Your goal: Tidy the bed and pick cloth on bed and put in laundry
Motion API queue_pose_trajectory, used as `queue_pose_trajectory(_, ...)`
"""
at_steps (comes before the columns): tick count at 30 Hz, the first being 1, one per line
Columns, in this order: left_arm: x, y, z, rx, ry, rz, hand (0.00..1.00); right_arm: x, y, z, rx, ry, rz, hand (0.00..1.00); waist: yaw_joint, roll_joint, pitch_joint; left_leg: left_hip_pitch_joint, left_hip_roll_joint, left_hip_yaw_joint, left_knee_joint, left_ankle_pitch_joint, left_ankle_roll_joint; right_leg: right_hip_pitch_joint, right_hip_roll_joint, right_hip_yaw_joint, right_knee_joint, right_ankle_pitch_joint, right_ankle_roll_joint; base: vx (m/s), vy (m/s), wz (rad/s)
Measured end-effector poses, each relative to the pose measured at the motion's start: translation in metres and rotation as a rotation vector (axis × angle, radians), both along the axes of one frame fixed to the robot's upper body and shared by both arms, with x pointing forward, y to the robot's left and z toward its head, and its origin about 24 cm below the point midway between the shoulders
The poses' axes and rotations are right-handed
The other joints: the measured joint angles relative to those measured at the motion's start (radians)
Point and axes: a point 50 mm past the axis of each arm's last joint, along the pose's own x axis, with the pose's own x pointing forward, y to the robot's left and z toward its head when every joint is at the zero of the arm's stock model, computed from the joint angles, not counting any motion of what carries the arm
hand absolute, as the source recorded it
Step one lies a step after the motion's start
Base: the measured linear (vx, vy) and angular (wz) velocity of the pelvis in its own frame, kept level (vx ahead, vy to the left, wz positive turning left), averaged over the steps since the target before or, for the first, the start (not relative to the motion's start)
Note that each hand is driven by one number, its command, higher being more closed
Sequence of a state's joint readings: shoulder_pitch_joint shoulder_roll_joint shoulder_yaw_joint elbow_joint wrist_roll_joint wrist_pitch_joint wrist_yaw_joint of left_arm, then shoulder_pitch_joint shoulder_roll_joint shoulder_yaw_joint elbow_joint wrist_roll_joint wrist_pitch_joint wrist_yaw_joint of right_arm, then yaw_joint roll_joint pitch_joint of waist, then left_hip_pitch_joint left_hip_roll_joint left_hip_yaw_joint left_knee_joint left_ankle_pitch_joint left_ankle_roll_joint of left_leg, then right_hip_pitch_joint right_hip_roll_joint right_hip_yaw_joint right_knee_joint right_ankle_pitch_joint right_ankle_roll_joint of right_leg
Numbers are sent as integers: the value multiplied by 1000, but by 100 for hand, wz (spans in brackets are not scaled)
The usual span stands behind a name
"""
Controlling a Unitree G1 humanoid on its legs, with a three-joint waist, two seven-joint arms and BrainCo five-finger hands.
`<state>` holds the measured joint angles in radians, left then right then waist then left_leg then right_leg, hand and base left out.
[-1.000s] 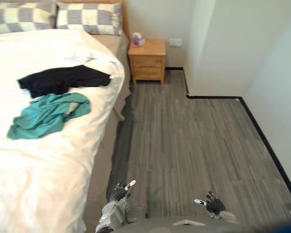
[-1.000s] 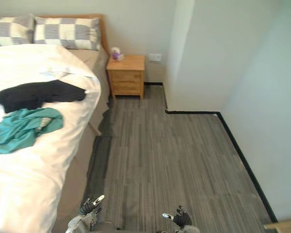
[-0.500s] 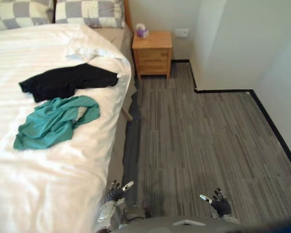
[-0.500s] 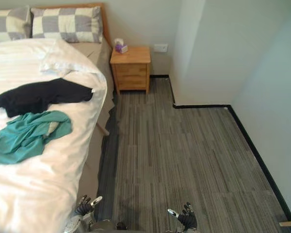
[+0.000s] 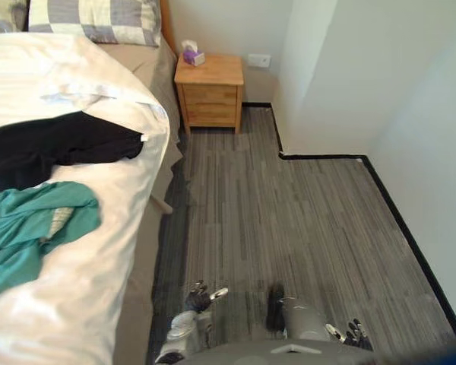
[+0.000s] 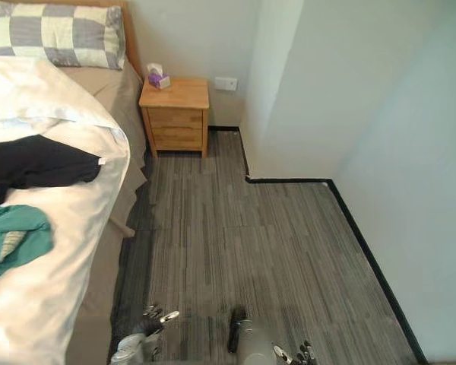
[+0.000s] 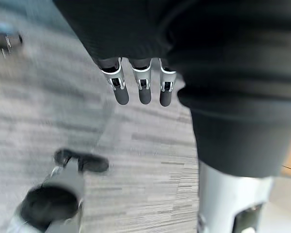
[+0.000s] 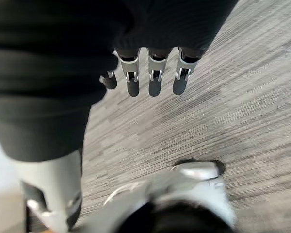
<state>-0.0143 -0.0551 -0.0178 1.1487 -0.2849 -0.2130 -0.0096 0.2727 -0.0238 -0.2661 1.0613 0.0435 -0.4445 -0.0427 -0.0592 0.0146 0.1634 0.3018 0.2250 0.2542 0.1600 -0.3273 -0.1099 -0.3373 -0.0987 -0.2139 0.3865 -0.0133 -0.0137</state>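
Observation:
A black cloth [image 5: 53, 148] lies spread on the white bed [image 5: 99, 266], and a crumpled teal cloth [image 5: 26, 232] lies just in front of it, near the view's left edge. Both are well up on the duvet, far from my hands. My left hand [image 5: 201, 296] hangs low over the floor beside the bed's side, its fingers [image 7: 143, 85] straight and holding nothing. My right hand [image 5: 356, 334] hangs at the bottom right over the floor, its fingers [image 8: 153, 77] relaxed and empty too.
A checked pillow [image 5: 99, 19] lies at the head of the bed. A wooden nightstand [image 5: 209, 91] with a tissue box [image 5: 190, 55] stands by it. A wall corner [image 5: 319, 84] juts in at the right. Grey striped floor [image 5: 289, 220] runs between bed and wall.
The whole picture has shifted, so the camera moved: the bed now sits further left. My right hand shows lower and nearer the bottom right corner. The cloths lie as before.

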Motion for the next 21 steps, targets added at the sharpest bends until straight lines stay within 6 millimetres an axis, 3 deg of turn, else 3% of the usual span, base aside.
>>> queue_pose_trajectory(1, 1, -2, 1, 3, -7, 10, 0, 0, -1, 0, -12, 4, -10, 0, -3, 2, 7, 18, 9, -8, 18, 38, -3, -8, -12, -11, 94, -79, -16, 540, -268, 30)
queue_pose_trajectory(2, 1, -1, 1, 8, -6, 14, 0, -1, -2, 0, -17, 7, -14, 0, -3, 5, 7, 25, 18, -17, 29, 54, -5, -4, -12, -18, 123, -109, -22, 556, -276, 19)
queue_pose_trajectory(3, 1, -1, 1, 11, -9, 22, 0, -2, -2, 0, -22, 19, -16, 0, -1, 2, 3, 26, 32, -37, 79, 99, 1, 11, -8, -25, 165, -178, -28, 440, -214, 6)
queue_pose_trajectory(4, 1, -1, 1, 12, -6, 32, 0, -2, -2, -1, -24, 22, -17, 0, -1, 3, 2, 17, 40, -50, 115, 115, 2, 24, -3, -27, 169, -201, -29, 502, -254, 4)
queue_pose_trajectory(6, -3, 2, 1, 21, 3, 76, 0, -1, -5, 0, -40, 30, -17, 0, -9, 18, -11, -88, 76, -119, 341, 180, 5, 55, 23, -36, 165, -251, -34, 456, -224, -2)
queue_pose_trajectory(7, -1, 12, 2, 35, -8, 144, 0, -2, -7, 1, -55, 37, -31, 0, -8, 30, -9, -224, 107, -199, 601, 339, -24, 110, 54, -35, 131, -281, -43, 452, -178, -10)
queue_pose_trajectory(8, -1, 15, 3, 37, -14, 167, 0, -2, -9, 1, -64, 37, -41, 0, -5, 35, -9, -285, 121, -221, 711, 348, -30, 138, 69, -34, 111, -287, -47, 541, -171, -15)
queue_pose_trajectory(9, 2, 22, 6, 51, -43, 214, 0, -3, -11, 1, -76, 44, -54, 0, 2, 42, -3, -383, 141, -236, 881, 315, -25, 210, 90, -34, 62, -294, -54, 340, -65, -11)
queue_pose_trajectory(11, 6, 29, 9, 75, -79, 235, 0, -3, -10, 1, -86, 56, -39, 0, 17, 28, 4, -485, 121, -216, 970, 244, -16, 330, 94, -27, -20, -296, -56, 441, -26, -21)
queue_pose_trajectory(13, 8, 31, 12, 79, -113, 249, 0, -3, -11, 1, -101, 61, -8, 0, 25, 24, 4, -572, 74, -164, 907, 166, 9, 425, 78, -10, -101, -295, -39, 441, 53, -26)
queue_pose_trajectory(15, 13, 36, 16, 70, -154, 304, 0, 2, -9, 3, -124, 38, 42, 0, 47, 14, 4, -641, 6, -20, 639, 111, 30, 507, 23, 12, -163, -294, -12, 575, 185, -47)
queue_pose_trajectory(16, 14, 36, 16, 66, -159, 316, 0, 2, -9, 3, -130, 31, 55, 0, 53, 10, 2, -644, -10, 14, 537, 119, 35, 522, 8, 11, -176, -294, -3, 536, 207, -53)
queue_pose_trajectory(17, 14, 37, 17, 60, -166, 330, 0, 7, -8, 5, -144, 4, 84, 0, 67, 9, 1, -651, -35, 58, 321, 174, 61, 550, -12, 11, -197, -308, 32, 539, 288, -49)
queue_pose_trajectory(18, 14, 41, 17, 58, -172, 348, 0, 11, -6, 5, -143, -2, 117, 0, 85, -4, -2, -660, -56, 61, 246, 281, 130, 591, -30, 13, -217, -333, 72, 671, 330, -30)
queue_pose_trajectory(19, 15, 48, 18, 71, -177, 346, 0, 17, 1, 4, -118, -8, 146, 0, 75, -34, -15, -654, -91, 74, 249, 262, 127, 604, -55, 13, -222, -334, 80, 707, 333, 20)
queue_pose_trajectory(20, 13, 52, 18, 78, -171, 353, 0, 31, 13, 5, -64, -46, 196, 0, 69, -56, -28, -659, -113, 73, 259, 243, 162, 602, -80, -6, -221, -286, 83, 475, 202, 46)
queue_pose_trajectory(21, 15, 54, 19, 83, -181, 359, 0, 41, 17, 5, -32, -60, 224, 0, 82, -60, -30, -671, -112, 70, 296, 217, 178, 602, -79, -7, -218, -250, 86, 557, 281, 42)
